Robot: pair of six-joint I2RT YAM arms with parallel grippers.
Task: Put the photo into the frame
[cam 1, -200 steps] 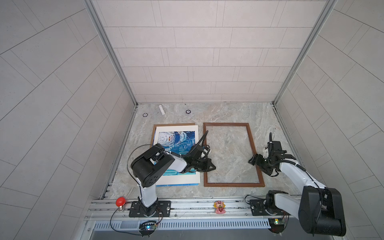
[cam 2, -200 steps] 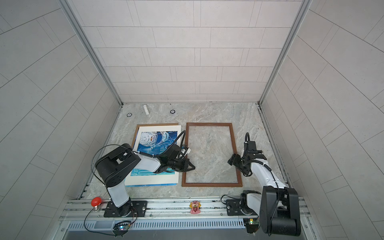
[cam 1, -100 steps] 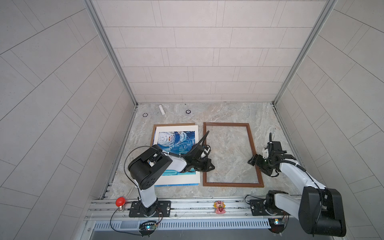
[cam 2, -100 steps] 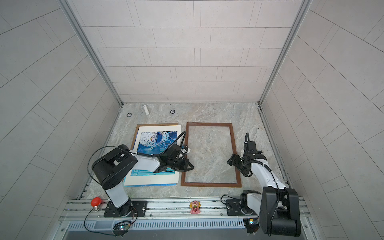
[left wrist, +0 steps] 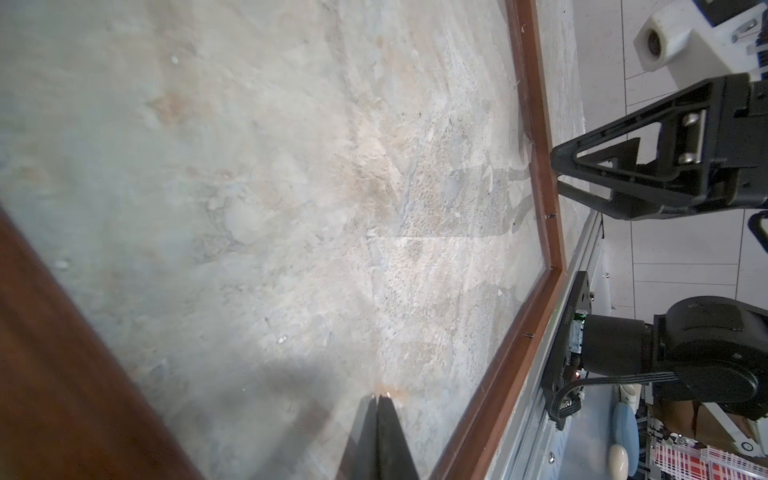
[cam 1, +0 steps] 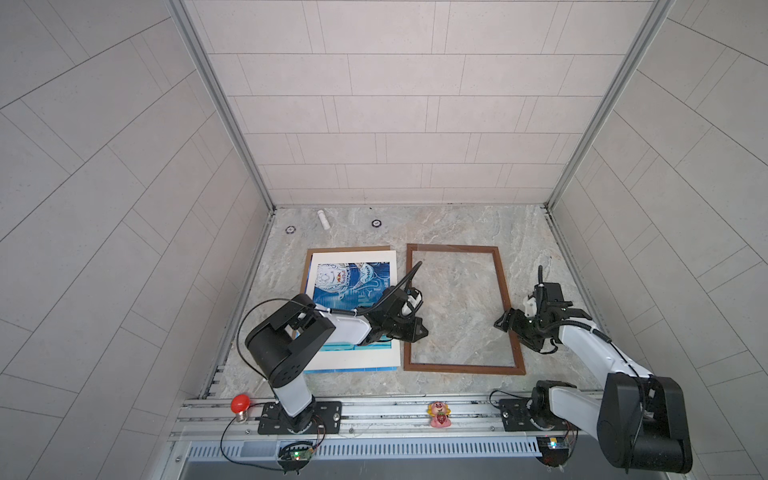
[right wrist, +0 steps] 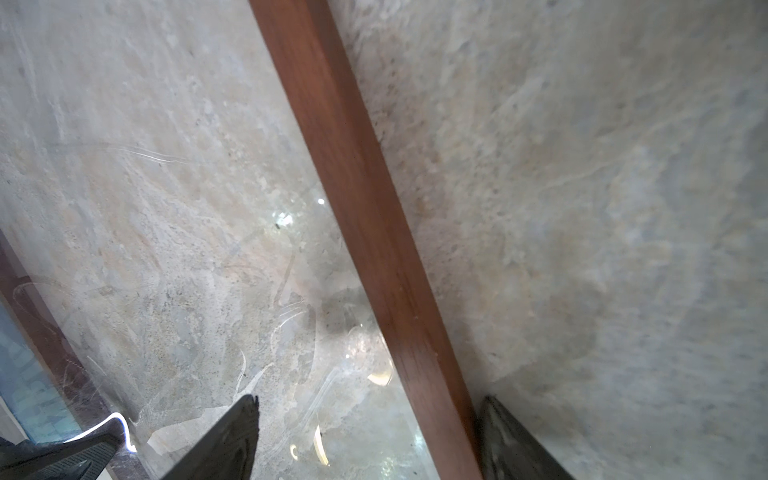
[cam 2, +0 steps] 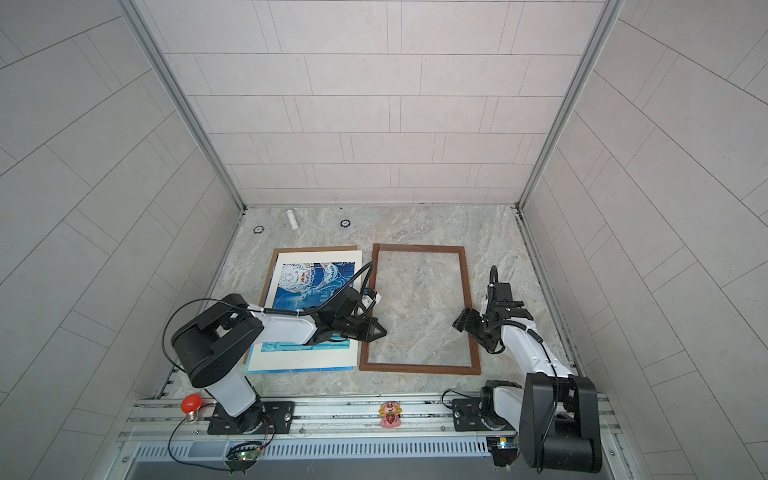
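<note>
The left gripper (left wrist: 378, 401) is pinched tight on nothing, its tips low over the clear pane, just inside the left rail of the frame (cam 1: 461, 367). The right gripper (right wrist: 370, 403) stands spread wide astride the frame's right rail, one finger over the pane and the other outside it above the marble table (cam 1: 532, 241). Whether either finger touches the wood I cannot tell. The frame lies flat, the table showing through its pane. The photo (cam 1: 353, 286) lies face up just left of it on a brown backing board (cam 1: 308, 266), partly under the left arm.
</note>
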